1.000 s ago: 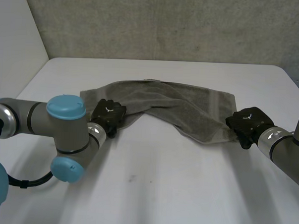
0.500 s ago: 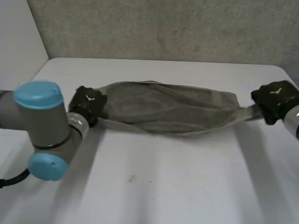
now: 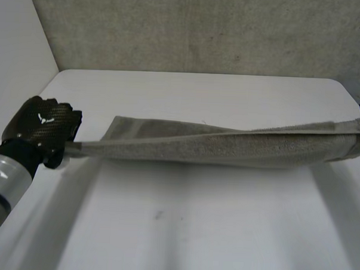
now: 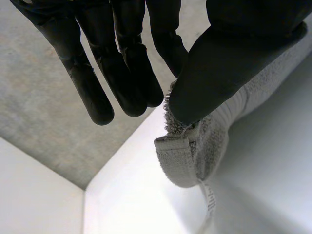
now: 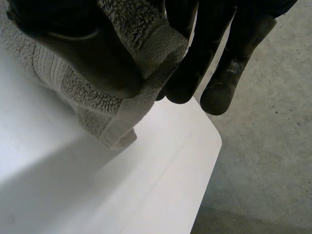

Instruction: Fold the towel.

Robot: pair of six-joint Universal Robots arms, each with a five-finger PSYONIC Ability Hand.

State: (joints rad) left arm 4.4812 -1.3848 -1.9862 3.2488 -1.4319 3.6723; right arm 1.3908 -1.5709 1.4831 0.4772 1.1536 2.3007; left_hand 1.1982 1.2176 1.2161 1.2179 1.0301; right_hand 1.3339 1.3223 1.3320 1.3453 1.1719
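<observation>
Now the grey towel (image 3: 227, 146) is pulled taut in one long band across the white table (image 3: 182, 231), strung between the two hands. Over at the near left, the left hand (image 3: 41, 128) pinches a bunched end between thumb and fingers. The right hand (image 5: 229, 48), out by the table's right edge, has the other end nipped between its thumb and fingers too.

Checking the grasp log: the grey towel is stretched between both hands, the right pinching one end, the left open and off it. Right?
No: the left hand also pinches the grey towel, thumb on its other end, per the left wrist view. The rest holds.
</observation>
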